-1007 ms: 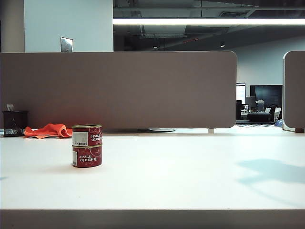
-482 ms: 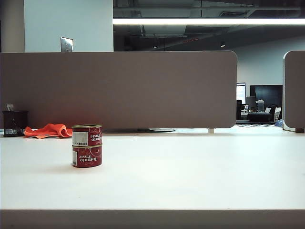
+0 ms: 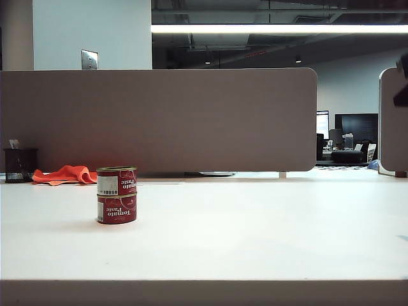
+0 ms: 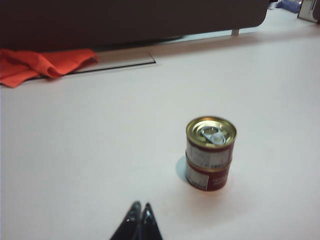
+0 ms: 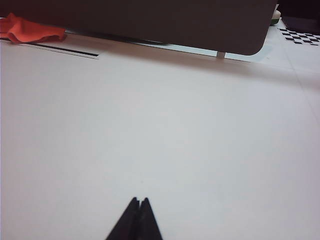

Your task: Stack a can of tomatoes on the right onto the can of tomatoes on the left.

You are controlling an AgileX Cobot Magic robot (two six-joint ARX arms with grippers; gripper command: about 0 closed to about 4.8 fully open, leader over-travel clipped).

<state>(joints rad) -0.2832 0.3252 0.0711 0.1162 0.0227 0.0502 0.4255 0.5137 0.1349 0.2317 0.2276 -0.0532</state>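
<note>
On the left of the white bench point(image 3: 255, 236), one red tomato-paste can point(image 3: 116, 181) sits squarely on the other red tomato-paste can point(image 3: 116, 209), unmoved over the last second. The left pincer point(image 4: 139, 214) is closed and empty near the stack; the right pincer point(image 5: 139, 207) is closed and empty above bare bench, its shadow gone. The stacking looks finished.

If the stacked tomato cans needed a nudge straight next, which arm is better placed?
Left, likely. Its wrist view shows the stack, top can on bottom can, close to the shut left end effector. The shut right end effector faces only bare table.
</note>
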